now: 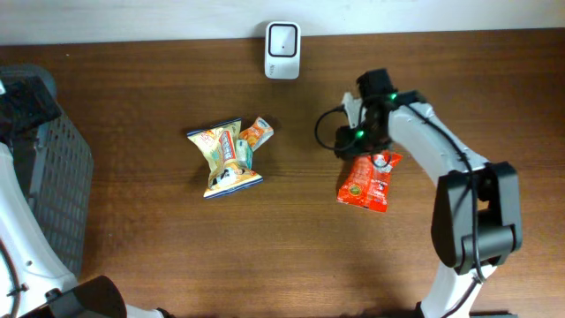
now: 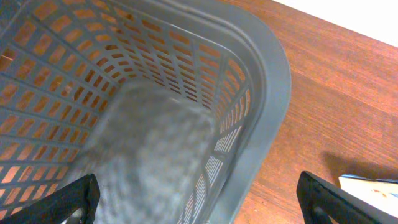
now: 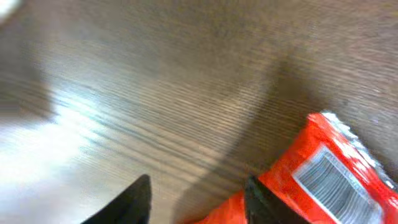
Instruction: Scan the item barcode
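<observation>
A red snack packet [image 1: 368,182] lies flat on the wooden table, right of centre. In the right wrist view its white barcode patch [image 3: 333,180] faces up. My right gripper [image 1: 355,150] hangs over the packet's top edge with its jaws apart. Bare table shows between the fingers, and the right finger [image 3: 261,202] stands against the packet's edge [image 3: 292,174]. The white scanner [image 1: 282,39] stands at the table's back edge, apart from the packet. My left gripper [image 2: 199,202] is wide open above the grey basket [image 2: 261,68], holding nothing.
Yellow and orange snack packets [image 1: 228,155] lie in a small heap left of centre. The grey basket [image 1: 48,177] fills the table's left end. A corner of a white-and-blue packet [image 2: 373,185] shows beside the basket in the left wrist view.
</observation>
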Available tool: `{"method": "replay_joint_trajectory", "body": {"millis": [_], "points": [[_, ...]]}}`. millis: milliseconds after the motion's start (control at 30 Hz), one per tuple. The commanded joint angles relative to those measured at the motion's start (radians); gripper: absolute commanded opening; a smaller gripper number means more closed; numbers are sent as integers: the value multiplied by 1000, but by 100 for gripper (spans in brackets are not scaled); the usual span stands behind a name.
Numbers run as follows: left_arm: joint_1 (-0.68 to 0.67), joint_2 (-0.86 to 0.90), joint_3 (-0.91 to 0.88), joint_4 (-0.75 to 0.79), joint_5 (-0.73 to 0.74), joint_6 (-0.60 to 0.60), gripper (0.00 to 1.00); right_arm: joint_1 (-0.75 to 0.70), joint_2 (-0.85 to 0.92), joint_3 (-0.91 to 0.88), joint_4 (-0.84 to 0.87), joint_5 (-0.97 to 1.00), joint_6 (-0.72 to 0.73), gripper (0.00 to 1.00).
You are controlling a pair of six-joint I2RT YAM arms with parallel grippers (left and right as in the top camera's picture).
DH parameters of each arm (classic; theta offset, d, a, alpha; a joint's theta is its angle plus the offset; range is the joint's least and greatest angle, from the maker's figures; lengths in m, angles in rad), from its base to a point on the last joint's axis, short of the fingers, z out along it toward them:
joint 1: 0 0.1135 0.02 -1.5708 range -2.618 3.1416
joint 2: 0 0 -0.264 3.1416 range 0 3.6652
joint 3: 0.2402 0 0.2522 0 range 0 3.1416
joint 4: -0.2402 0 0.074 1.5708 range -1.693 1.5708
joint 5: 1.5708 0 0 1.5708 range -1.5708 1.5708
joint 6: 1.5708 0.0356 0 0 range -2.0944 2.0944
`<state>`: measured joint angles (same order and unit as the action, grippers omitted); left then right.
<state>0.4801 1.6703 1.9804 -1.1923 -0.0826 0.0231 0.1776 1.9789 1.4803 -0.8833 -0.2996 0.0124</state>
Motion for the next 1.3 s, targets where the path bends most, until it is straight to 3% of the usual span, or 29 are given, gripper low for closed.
{"method": "replay_joint_trajectory", "body": {"millis": [0, 133, 300, 400, 633, 833, 933, 1067, 1167, 1267], "points": [[3, -3, 0, 1, 0, 15, 99, -88, -69, 40, -66, -117, 27, 56], [3, -3, 0, 1, 0, 15, 99, -193, -73, 14, -165, -99, 23, 57], [3, -3, 0, 1, 0, 15, 99, -327, -71, -131, -116, -74, 13, 59], [3, -3, 0, 1, 0, 15, 99, -371, -71, -208, -73, -192, -71, 62], [3, -3, 0, 1, 0, 15, 99, -317, -70, -361, 92, -299, -127, 78], [3, -3, 0, 1, 0, 15, 99, -254, -41, -447, 290, -294, -35, 80], [3, -3, 0, 1, 0, 15, 99, -228, 0, -469, 355, -292, 0, 71], [3, -3, 0, 1, 0, 15, 99, -210, 40, -469, 387, -293, 23, 45], [3, -3, 0, 1, 0, 15, 99, -209, 40, -469, 391, -294, 23, 32], [3, -3, 0, 1, 0, 15, 99, -211, 37, -468, 390, -296, 23, 7]]}}
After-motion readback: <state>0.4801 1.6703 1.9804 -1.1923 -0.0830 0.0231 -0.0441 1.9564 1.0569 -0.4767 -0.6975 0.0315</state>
